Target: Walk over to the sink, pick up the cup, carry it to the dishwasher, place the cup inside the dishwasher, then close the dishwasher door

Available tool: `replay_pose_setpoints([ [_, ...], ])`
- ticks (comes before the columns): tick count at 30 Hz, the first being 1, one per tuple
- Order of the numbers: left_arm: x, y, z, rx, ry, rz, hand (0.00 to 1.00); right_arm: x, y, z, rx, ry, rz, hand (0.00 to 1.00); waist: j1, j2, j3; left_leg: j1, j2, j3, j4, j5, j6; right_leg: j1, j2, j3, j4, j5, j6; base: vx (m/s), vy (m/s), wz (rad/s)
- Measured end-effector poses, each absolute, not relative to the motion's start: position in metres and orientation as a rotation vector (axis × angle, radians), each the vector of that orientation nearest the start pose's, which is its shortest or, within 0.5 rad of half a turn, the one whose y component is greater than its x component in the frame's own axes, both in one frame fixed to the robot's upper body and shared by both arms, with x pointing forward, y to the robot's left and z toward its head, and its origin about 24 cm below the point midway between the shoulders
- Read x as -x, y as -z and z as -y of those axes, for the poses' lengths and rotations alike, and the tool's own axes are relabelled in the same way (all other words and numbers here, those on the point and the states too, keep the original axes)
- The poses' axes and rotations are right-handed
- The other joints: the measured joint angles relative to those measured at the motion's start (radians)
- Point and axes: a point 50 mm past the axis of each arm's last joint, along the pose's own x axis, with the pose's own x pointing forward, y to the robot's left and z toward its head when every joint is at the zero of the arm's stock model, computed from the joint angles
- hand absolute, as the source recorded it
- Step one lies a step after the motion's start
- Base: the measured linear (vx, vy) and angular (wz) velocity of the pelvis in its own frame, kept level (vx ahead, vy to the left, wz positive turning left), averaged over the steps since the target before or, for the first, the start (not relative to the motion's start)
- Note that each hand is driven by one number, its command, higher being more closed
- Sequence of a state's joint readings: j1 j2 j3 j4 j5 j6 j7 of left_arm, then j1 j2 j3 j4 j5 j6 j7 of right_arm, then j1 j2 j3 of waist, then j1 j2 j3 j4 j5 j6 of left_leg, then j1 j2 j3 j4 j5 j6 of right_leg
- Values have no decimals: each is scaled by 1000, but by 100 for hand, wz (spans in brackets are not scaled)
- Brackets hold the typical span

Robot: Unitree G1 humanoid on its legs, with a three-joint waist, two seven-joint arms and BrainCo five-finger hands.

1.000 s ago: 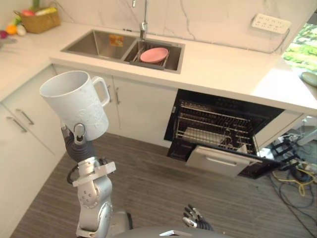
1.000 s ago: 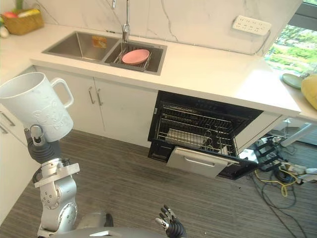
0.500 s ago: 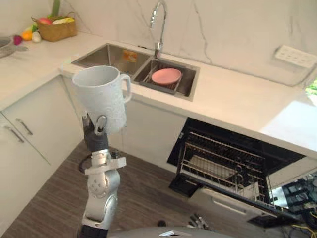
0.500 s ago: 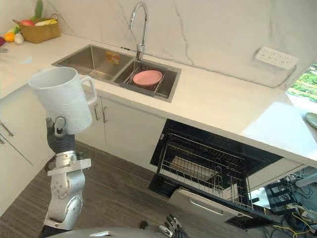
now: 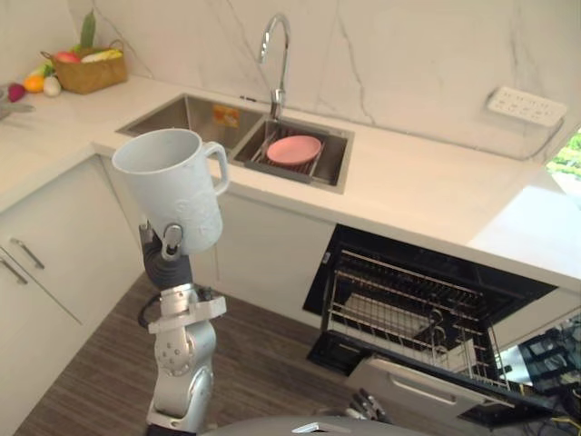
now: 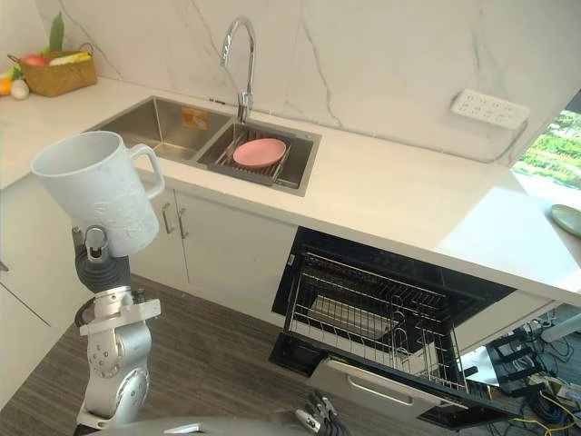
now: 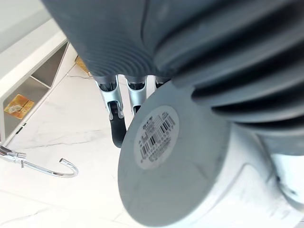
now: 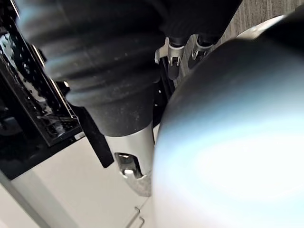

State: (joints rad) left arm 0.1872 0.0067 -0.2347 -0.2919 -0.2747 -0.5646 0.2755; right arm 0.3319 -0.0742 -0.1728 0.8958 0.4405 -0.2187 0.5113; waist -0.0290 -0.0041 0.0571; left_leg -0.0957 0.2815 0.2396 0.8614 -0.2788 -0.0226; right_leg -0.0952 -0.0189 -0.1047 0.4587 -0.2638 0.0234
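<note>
Our left hand (image 5: 171, 239) has its fingers curled round the white cup (image 5: 172, 186), upright and high in front of the sink (image 5: 195, 113), so we judge the carry underway, and next we must turn to the open dishwasher (image 5: 406, 392) and lower the cup onto its rack (image 5: 399, 304).

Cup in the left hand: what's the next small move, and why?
Probably step right toward the dishwasher with the cup level. The left hand holds the cup upright at the robot's left; the door is down and the rack is exposed, off to the right.
</note>
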Motion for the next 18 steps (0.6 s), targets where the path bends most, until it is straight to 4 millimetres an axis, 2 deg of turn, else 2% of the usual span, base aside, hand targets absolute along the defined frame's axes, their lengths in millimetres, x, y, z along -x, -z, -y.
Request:
replay_pose_setpoints([
  [1, -197, -110, -136, 459, -172, 591, 100, -48, 144, 203, -542, 111, -777, 0, 4, 11, 1, -29, 24, 1, 74, 45, 26, 11, 10, 14, 0, -7, -3, 271, -50, -40],
  [2, -197, -109, -138, 468, -186, 604, 100, -51, 141, 208, -552, 133, -746, 0, 10, 15, -1, -80, 67, 3, 188, 124, 33, 45, 28, 45, -29, -6, -10, 296, 60, -70],
  [3, -198, -108, -140, 471, -185, 621, 100, -56, 139, 213, -568, 168, -706, 0, 17, 31, -3, -88, 63, 9, 185, 58, 25, 65, 25, 76, -55, -1, -10, 286, 103, -81],
  [4, -199, -108, -139, 467, -173, 624, 100, -60, 137, 214, -580, 180, -684, 0, 19, 34, -6, -88, 46, 13, 138, 8, 29, 66, 20, 101, -63, 2, -5, 265, 123, -97],
  [5, -201, -107, -139, 444, -143, 629, 100, -66, 135, 222, -584, 209, -652, 0, 21, 31, -6, -83, -9, 3, -14, -60, 26, 68, 4, 151, -83, 16, 12, 329, 199, -101],
  [6, -203, -105, -138, 428, -124, 622, 100, -69, 134, 224, -589, 222, -641, 0, 21, 24, -3, -80, -66, -38, -176, -87, 16, 77, -16, 203, -122, 34, 32, 330, 239, -104],
  [7, -204, -104, -138, 426, -124, 617, 100, -73, 133, 225, -584, 218, -632, 0, 20, 16, 1, -79, -96, -72, -248, -85, 15, 83, -29, 231, -143, 42, 43, 269, 248, -121],
  [8, -204, -103, -139, 425, -133, 604, 100, -73, 133, 229, -583, 238, -623, 0, 22, 4, 8, -68, -148, -170, -390, -45, 0, 98, -51, 290, -182, 57, 64, 131, 185, -121],
  [9, -204, -102, -139, 427, -142, 597, 100, -75, 132, 231, -577, 244, -614, 0, 28, 6, 7, -50, -155, -221, -465, -15, -8, 98, -49, 324, -201, 61, 73, 131, 241, -174],
  [10, -202, -99, -140, 437, -166, 578, 100, -77, 130, 237, -560, 251, -608, 0, 35, 23, 4, -4, -146, -237, -529, 108, -87, 115, -34, 373, -219, 55, 90, 255, 325, -162],
  [11, -200, -95, -144, 419, -187, 549, 100, -77, 132, 228, -583, 245, -609, 0, 27, 9, 7, 29, -140, -185, -504, 60, -89, 132, -29, 359, -196, 54, 87, 255, 290, -145],
  [12, -198, -95, -145, 416, -189, 545, 100, -73, 133, 226, -589, 247, -620, 0, 27, -8, 3, 37, -138, -167, -474, 43, -87, 132, -28, 342, -194, 48, 85, 294, 251, -94],
  [13, -198, -95, -144, 417, -186, 544, 100, -70, 134, 226, -590, 254, -627, 0, 27, -19, -1, 41, -134, -153, -442, 23, -79, 134, -30, 346, -198, 47, 90, 201, 172, -110],
  [14, -197, -93, -145, 399, -171, 534, 100, -65, 135, 227, -595, 296, -639, 0, 21, -46, -15, 37, -134, -151, -390, -10, -69, 127, -32, 393, -227, 64, 101, 187, 176, -108],
  [17, -201, -96, -142, 378, -123, 535, 100, -69, 135, 228, -621, 373, -590, 0, -2, -50, -18, 82, -128, -69, -456, -11, -67, 90, -38, 371, -275, 161, 98, 75, 158, -115],
  [18, -202, -97, -140, 381, -112, 536, 100, -68, 135, 227, -622, 386, -586, 0, -7, -48, -17, 99, -127, -46, -475, -12, -65, 86, -41, 351, -285, 175, 95, 11, 122, -112],
])
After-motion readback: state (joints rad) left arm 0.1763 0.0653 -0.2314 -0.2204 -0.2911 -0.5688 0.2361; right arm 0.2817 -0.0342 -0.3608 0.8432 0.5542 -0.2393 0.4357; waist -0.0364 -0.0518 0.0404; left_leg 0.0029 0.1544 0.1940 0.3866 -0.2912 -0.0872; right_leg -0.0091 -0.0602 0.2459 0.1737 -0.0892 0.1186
